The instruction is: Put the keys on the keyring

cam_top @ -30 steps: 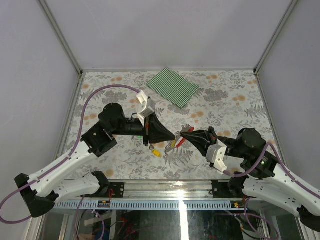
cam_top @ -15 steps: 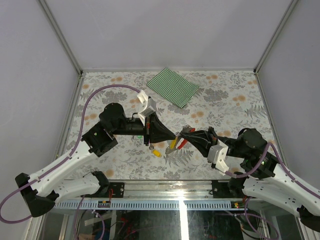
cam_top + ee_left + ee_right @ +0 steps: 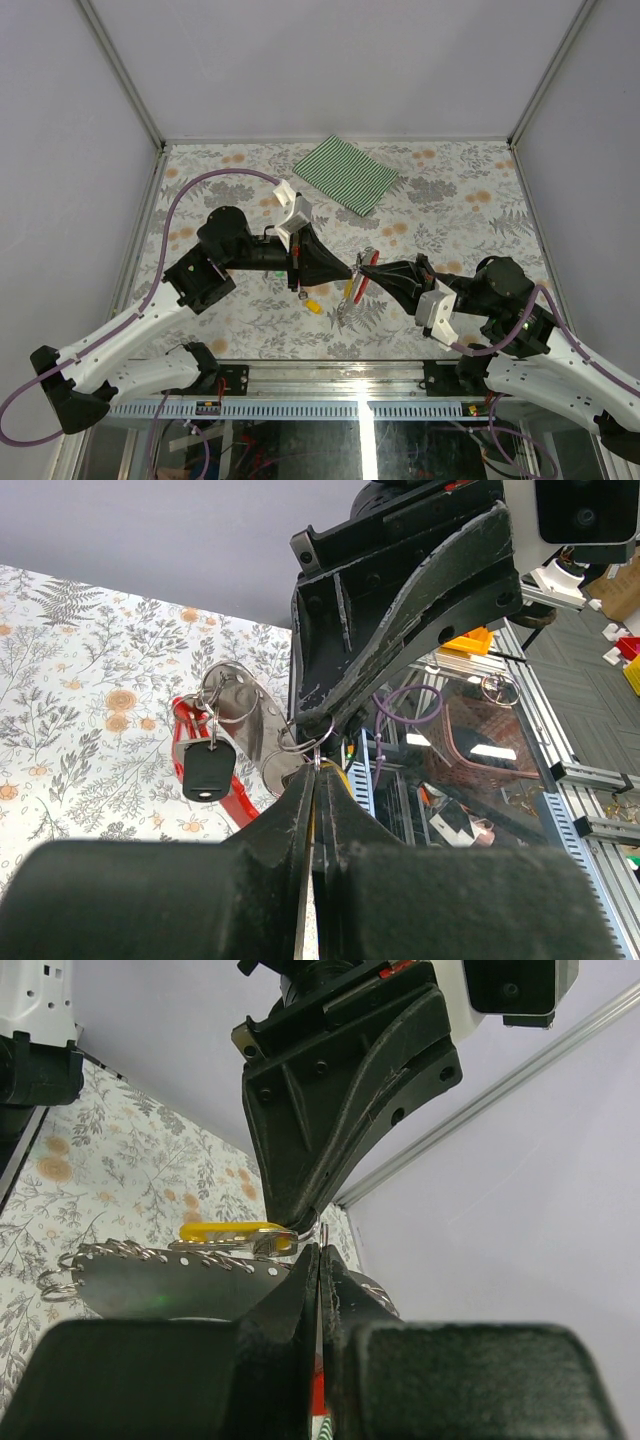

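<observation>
Both grippers meet tip to tip above the middle of the table. My left gripper (image 3: pixel 347 270) (image 3: pixel 318 776) is shut on a thin silver ring, and a yellow key (image 3: pixel 226 1231) shows beside its fingers. My right gripper (image 3: pixel 362 267) (image 3: pixel 319 1250) is shut on the thin silver ring of the keyring (image 3: pixel 228 702). From the ring hang a red strap (image 3: pixel 236 802) (image 3: pixel 349 289), a black fob (image 3: pixel 208 771) and a stitched silver tag (image 3: pixel 170 1282). A second yellow key (image 3: pixel 313 306) and a smaller key (image 3: pixel 302 294) lie on the table below the left gripper.
A green striped cloth (image 3: pixel 345 172) lies at the back of the flowered table (image 3: pixel 450 200). Grey walls with metal posts close in the left, right and far sides. The arm bases and a rail run along the near edge (image 3: pixel 330 378).
The grippers stay tip to tip, both shut. The right gripper has shifted slightly and the hanging red strap and tag have swung a little toward the near edge.
</observation>
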